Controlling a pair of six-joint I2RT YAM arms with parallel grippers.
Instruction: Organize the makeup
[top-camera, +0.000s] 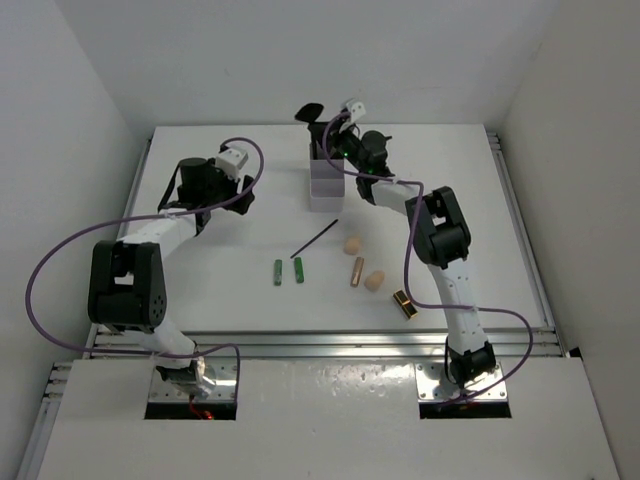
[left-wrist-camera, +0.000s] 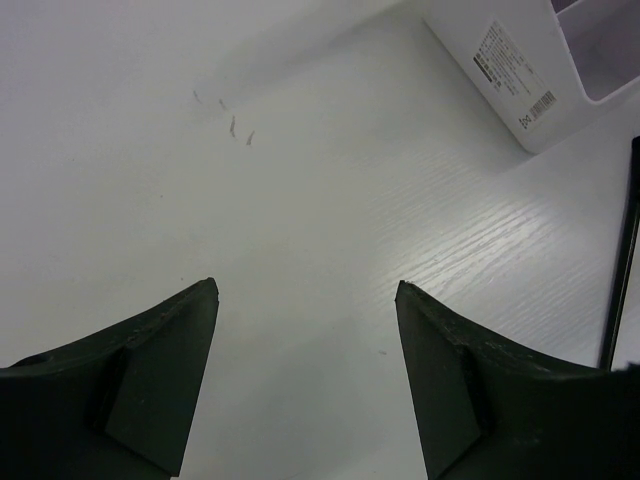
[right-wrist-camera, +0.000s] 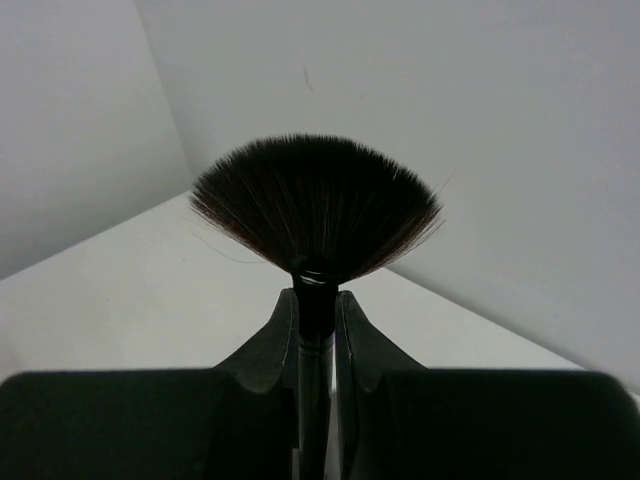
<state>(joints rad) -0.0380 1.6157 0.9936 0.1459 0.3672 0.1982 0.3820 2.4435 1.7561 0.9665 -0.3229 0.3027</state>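
My right gripper (right-wrist-camera: 316, 300) is shut on the handle of a black fan-shaped brush (right-wrist-camera: 315, 205), just below the bristles. From above, that brush (top-camera: 310, 113) is held over the back end of the white box (top-camera: 325, 185) by the right gripper (top-camera: 336, 142). On the table lie a thin dark pencil (top-camera: 314, 239), two green tubes (top-camera: 278, 272) (top-camera: 299, 269), a rose-gold tube (top-camera: 357, 271), two peach sponges (top-camera: 352, 243) (top-camera: 374, 281) and a black-gold lipstick (top-camera: 405, 304). My left gripper (left-wrist-camera: 305, 290) hangs open over bare table, left of the box (left-wrist-camera: 520, 70); the pencil (left-wrist-camera: 620, 270) shows at the frame's right edge.
White walls close in the table at the back and both sides. A metal rail (top-camera: 320, 340) runs along the near edge. Purple cables loop off both arms. The box's lower part is in plain view beside the right wrist.
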